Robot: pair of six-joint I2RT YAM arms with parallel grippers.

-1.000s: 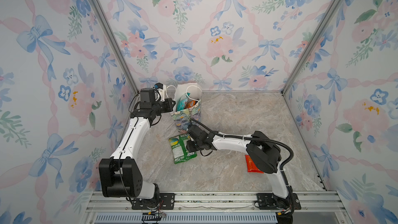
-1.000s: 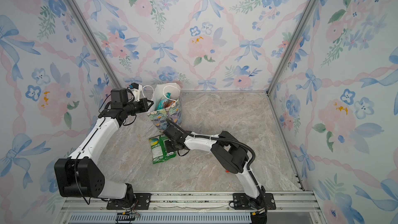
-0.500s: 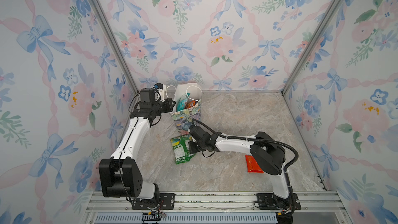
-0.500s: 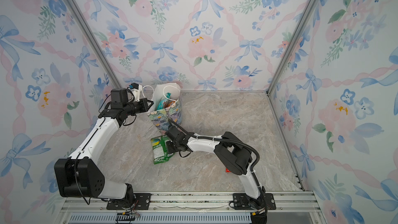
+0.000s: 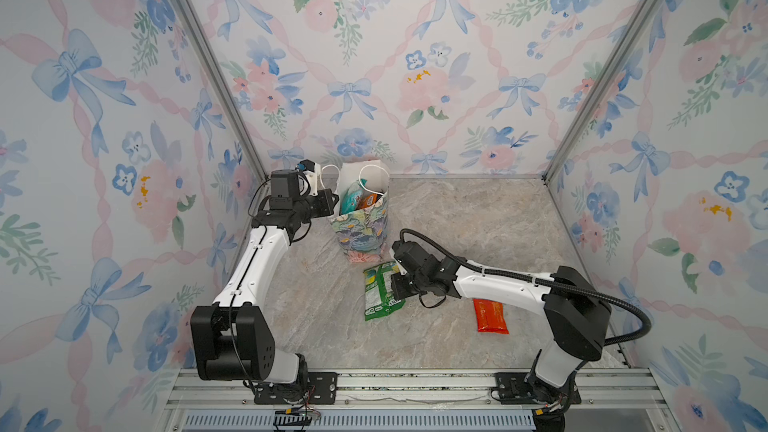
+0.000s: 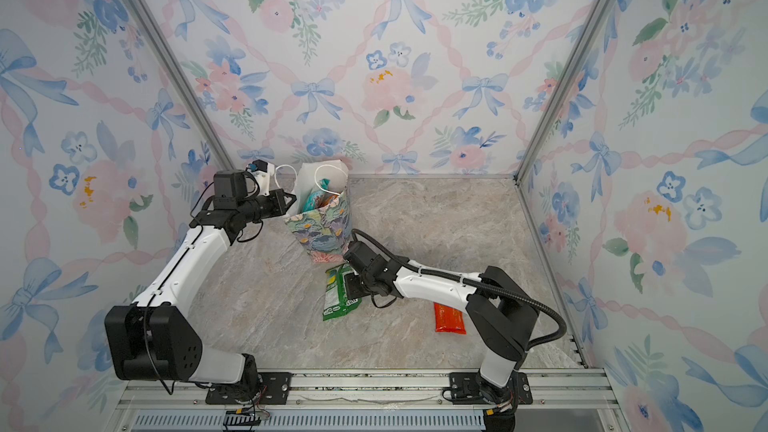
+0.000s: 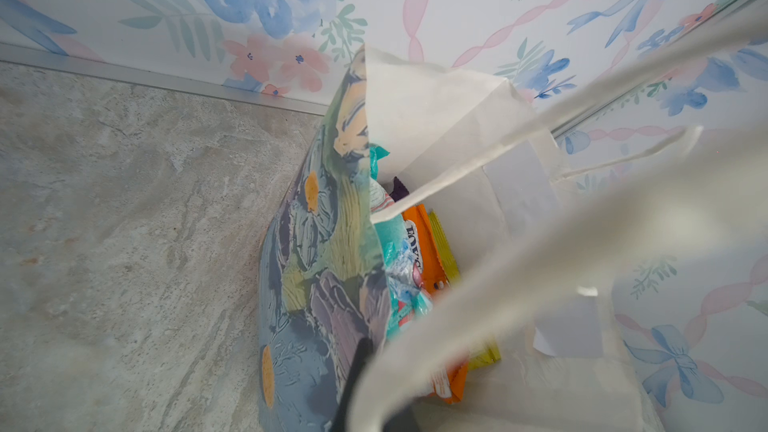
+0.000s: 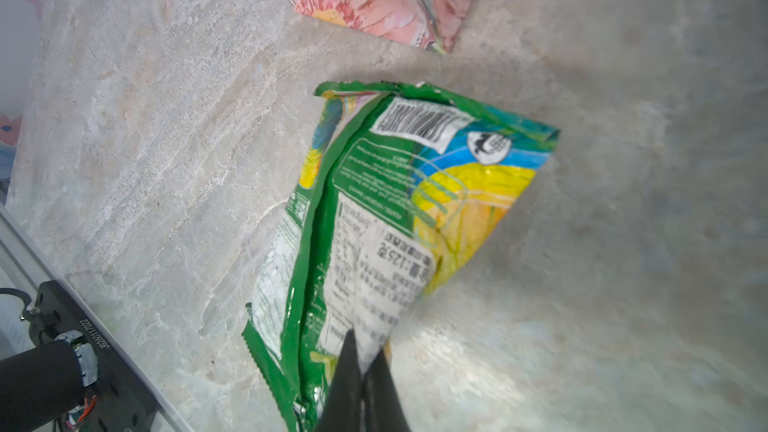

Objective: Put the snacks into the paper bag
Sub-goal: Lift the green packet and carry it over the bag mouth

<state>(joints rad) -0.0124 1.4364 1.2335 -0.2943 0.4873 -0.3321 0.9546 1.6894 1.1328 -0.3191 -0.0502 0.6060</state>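
**Closing Completed, Lift Under Way**

On the grey marbled tabletop [image 5: 478, 222], the small upright floral paper bag [image 5: 362, 232] is stood toward the back, left of centre in both top views, with its mouth open. Its near rim is pinched by the left gripper [image 5: 333, 201], whose claw is drawn together on the paper wall. In the left wrist view one dark finger [image 7: 358, 363] is seen against the printed outside. A teal pouch [image 7: 395, 251], an orange pouch [image 7: 430, 259] and a yellow pouch [image 7: 446, 251] are already lodged inside.

Just in front of the bag's foot, the flat glossy green plastic pouch [image 5: 379, 292] is found. Compared with a second ago, the right gripper [image 5: 395, 286] is no longer part-open. Its claw is clamped on one long edge of the pouch, and the pouch is shifted slightly toward the right arm [image 5: 498, 280]. The pick is judged made, so only the rest of the lift, a carry to the bag's mouth and the release are left for this pouch. Its long axis is laid roughly back to front, with the barcode end pointed at the bag's base and the back seam turned up.

A flat red plastic pouch [image 5: 490, 315] is left untouched on the tabletop beside the right arm, well apart from the bag. Its long axis is likewise laid back to front.
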